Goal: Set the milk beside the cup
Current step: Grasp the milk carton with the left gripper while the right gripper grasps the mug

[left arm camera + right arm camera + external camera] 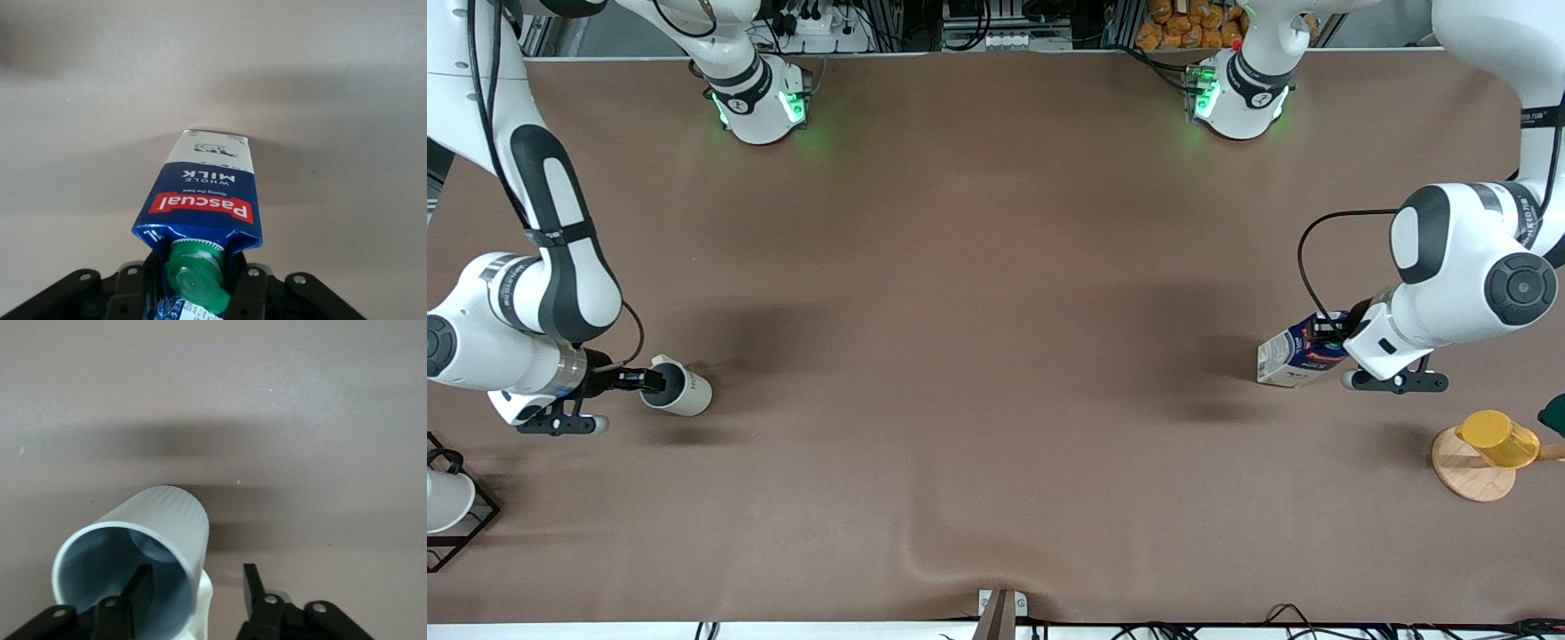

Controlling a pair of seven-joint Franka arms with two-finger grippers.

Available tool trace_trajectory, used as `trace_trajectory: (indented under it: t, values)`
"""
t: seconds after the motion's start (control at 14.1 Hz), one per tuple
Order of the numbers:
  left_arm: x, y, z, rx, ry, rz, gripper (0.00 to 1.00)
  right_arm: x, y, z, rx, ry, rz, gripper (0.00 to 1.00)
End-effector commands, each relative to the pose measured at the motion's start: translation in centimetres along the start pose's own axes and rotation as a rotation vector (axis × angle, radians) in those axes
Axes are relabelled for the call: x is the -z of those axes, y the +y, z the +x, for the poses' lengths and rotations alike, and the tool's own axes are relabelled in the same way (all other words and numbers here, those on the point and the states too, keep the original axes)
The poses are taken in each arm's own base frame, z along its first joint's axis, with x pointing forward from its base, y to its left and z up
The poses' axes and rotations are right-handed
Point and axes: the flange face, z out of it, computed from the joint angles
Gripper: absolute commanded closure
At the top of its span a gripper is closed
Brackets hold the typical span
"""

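Note:
The milk (1296, 359), a dark-blue carton with a green cap, red band and white lower part, leans over the table toward the left arm's end. My left gripper (1336, 335) is shut on its gabled top. In the left wrist view the fingers (245, 287) press the carton (207, 183) on both sides of the cap. The cup (683, 391), off-white with a grey inside, is tipped at the right arm's end with its mouth toward my right gripper (645, 380). In the right wrist view my right gripper (197, 579) is open. One finger is inside the cup (163, 513) and one is outside past the handle.
A yellow cup (1498, 438) hangs on a wooden mug stand with a round base near the left arm's end. A white cup in a black wire rack (449, 516) stands at the right arm's end, nearer to the front camera. The brown cloth (996, 267) has a fold near the front edge.

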Motion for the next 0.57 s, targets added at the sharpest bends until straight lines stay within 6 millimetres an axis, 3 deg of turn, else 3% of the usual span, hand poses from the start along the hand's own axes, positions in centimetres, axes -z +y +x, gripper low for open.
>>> trace_trajectory:
  t: [0.0, 0.21, 0.5]
  values:
    - [3.3, 0.3, 0.3, -0.012, -0.015, 0.024, 0.90, 0.1, -0.2, 0.1, 0.015, 0.005, 0.010, 1.00]
    - [6.1, 1.2, 0.4, -0.025, -0.022, 0.024, 0.91, 0.4, -0.7, 0.1, 0.014, -0.001, 0.011, 1.00]
    - [8.5, 2.4, -0.2, -0.041, -0.017, 0.015, 0.90, 2.8, -4.1, 0.8, -0.030, -0.045, 0.014, 1.00]
